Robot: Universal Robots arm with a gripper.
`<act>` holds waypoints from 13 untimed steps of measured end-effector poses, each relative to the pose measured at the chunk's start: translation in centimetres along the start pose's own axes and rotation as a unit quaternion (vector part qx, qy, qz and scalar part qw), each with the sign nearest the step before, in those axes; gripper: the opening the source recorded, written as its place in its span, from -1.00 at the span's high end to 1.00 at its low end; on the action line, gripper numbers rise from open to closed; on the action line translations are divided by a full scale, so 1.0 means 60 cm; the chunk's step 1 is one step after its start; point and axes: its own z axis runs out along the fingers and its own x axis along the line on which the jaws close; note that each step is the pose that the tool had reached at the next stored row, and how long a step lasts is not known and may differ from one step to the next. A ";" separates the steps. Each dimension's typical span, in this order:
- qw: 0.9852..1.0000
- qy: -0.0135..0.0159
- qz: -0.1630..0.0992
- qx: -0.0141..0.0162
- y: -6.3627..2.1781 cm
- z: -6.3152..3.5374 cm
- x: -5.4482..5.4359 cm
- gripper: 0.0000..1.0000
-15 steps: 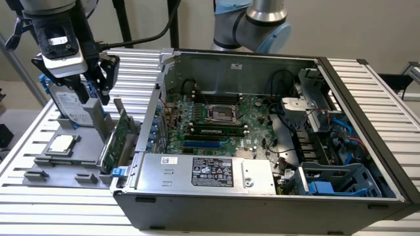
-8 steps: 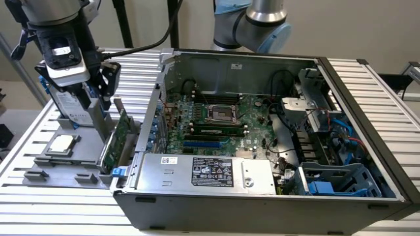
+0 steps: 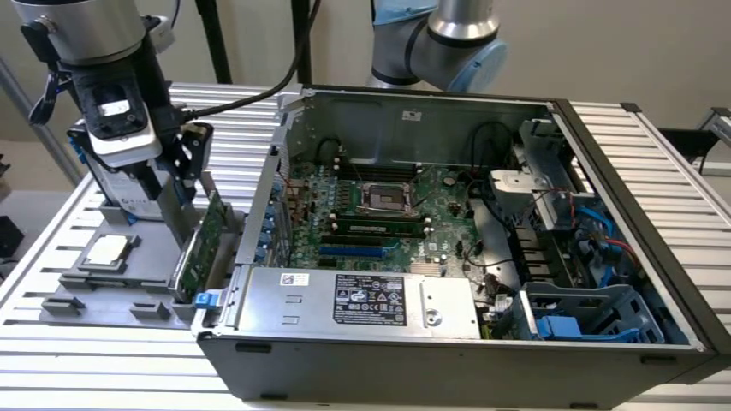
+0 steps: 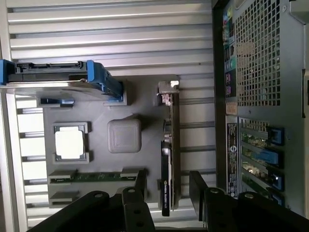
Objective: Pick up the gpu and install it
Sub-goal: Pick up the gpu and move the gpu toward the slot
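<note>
Two open jaws straddle the upright gpu (image 4: 171,145), between CPU chip (image 4: 69,143) and computer case (image 4: 256,72).

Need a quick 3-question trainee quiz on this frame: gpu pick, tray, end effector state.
1. True or false: the gpu is already seated inside the computer case.
2. Pick one. The end effector is: A) shut on the gpu; B) open, with one finger on each side of the gpu; C) shut and empty.
3. Short answer: what lies flat in the grey tray beside the raised square block?

Key: 1 false, it stands on edge in the tray outside the case. 2 B. 3 the CPU chip.
</note>
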 end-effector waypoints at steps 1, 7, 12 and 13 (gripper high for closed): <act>1.000 0.000 0.000 0.000 0.000 0.003 0.000 0.04; 1.000 -0.002 0.000 0.000 -0.005 0.021 0.000 0.04; 1.000 -0.005 0.000 0.000 -0.009 0.036 0.000 0.04; 1.000 -0.006 0.000 0.000 -0.009 0.039 0.000 0.04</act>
